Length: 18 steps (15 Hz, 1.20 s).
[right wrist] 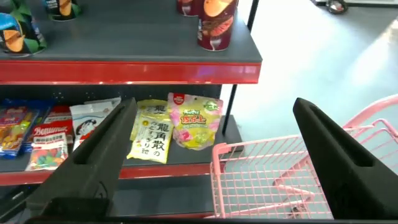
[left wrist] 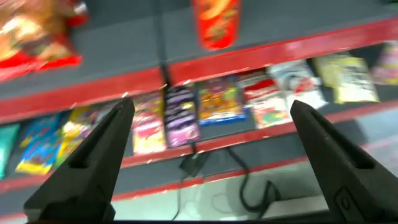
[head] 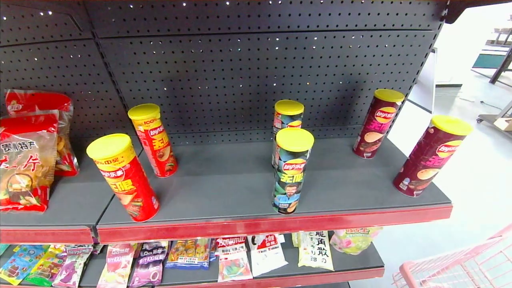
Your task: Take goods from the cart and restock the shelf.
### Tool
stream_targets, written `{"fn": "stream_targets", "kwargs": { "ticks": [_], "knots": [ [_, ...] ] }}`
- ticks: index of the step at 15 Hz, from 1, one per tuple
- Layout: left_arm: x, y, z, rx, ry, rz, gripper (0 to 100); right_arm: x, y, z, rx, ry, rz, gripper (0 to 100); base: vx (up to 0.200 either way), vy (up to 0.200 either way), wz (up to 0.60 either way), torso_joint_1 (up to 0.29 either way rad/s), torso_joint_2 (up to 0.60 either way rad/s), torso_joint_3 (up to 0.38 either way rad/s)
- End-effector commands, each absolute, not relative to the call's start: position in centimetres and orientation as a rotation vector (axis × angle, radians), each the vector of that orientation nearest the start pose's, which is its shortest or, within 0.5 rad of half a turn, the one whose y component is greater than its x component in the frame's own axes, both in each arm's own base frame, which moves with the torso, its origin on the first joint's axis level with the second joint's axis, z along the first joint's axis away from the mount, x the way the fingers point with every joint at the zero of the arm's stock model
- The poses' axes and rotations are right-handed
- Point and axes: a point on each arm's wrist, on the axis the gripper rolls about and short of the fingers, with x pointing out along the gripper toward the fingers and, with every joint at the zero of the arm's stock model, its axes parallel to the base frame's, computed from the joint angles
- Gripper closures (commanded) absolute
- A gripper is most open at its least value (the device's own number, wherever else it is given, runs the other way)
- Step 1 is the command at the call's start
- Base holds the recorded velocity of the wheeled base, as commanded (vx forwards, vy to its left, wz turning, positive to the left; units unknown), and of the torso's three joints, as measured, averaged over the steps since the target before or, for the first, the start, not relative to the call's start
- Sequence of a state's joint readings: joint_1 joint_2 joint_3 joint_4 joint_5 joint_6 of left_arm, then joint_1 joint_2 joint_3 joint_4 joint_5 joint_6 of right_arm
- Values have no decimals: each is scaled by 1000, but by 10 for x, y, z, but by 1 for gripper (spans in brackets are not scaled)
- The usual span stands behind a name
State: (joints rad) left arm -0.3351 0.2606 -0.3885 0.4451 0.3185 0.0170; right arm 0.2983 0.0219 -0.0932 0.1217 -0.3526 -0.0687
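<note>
The grey shelf with a red front edge carries upright chip cans with yellow lids: two red cans on the left, two teal cans in the middle, two maroon cans on the right. The pink wire cart stands at the lower right, and its basket looks empty where it shows. My left gripper is open, low in front of the lower shelf's snack bags. My right gripper is open above the cart's near corner, holding nothing.
Red snack bags stand on the left shelf section. The lower shelf holds several flat packets, among them a green one. A pegboard back wall closes the shelf behind. Open floor lies to the right.
</note>
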Motion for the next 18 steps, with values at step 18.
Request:
{"fn": "stream_targets", "kwargs": {
  "ticks": [18],
  "knots": [
    [-15,6,82,-69,62,50,0,-23,1,75,-14,0,61,0,0,0,0,0,0,0]
  ]
}}
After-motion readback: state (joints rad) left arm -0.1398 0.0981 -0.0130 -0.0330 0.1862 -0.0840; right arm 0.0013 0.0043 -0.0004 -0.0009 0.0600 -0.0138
